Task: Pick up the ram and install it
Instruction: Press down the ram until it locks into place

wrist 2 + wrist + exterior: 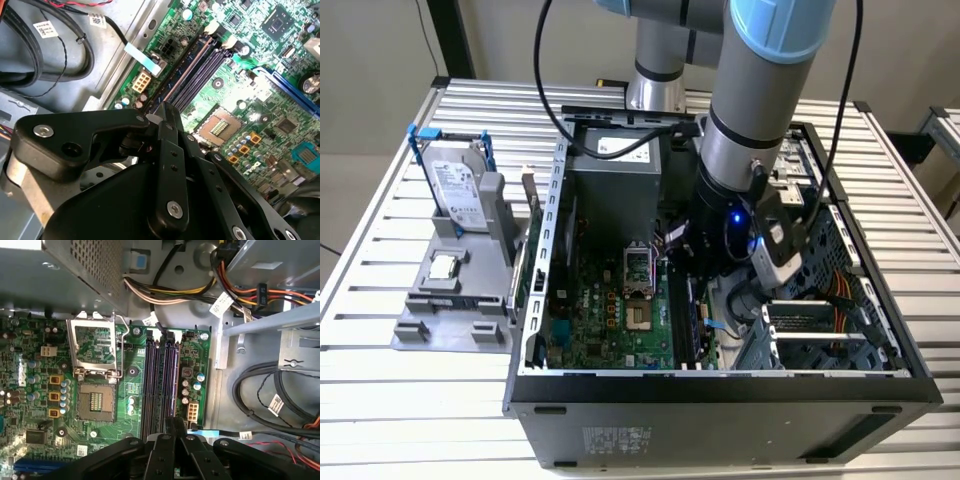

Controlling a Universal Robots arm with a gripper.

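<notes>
Reading the exterior view from its left: a slatted metal worktop [380, 380] carries a grey holder [450, 310] in which a silver hard drive [455, 190] stands upright and a small square processor chip [443, 266] lies flat below it. Just beside the holder stands an open computer case [720, 410], its motherboard [600, 320] exposed, with the bare processor socket [638, 270] near the middle. Next toward the exterior view's right comes the bank of memory slots [160, 380], and along it a long, dark blue-green strip, judged to be the ram [696, 318], lies in line with the slots; whether it is fully seated cannot be told. The robot arm [760, 110] reaches down into the case directly over this bank, and bundled cables [840, 290] fill the bay beyond it. In both wrist views the end effector [167, 111] hangs close above one end of the slots, its black fingertips [175, 422] drawn together with no gap visible and nothing seen clamped between them. The step in hand is judged to be the installing rather than the picking up, since the end effector works at the slot bank, well apart from the holder. Seating a stick of this kind calls for force straight down along the slot line, with the board edge kept square so that the end latches can close.
</notes>
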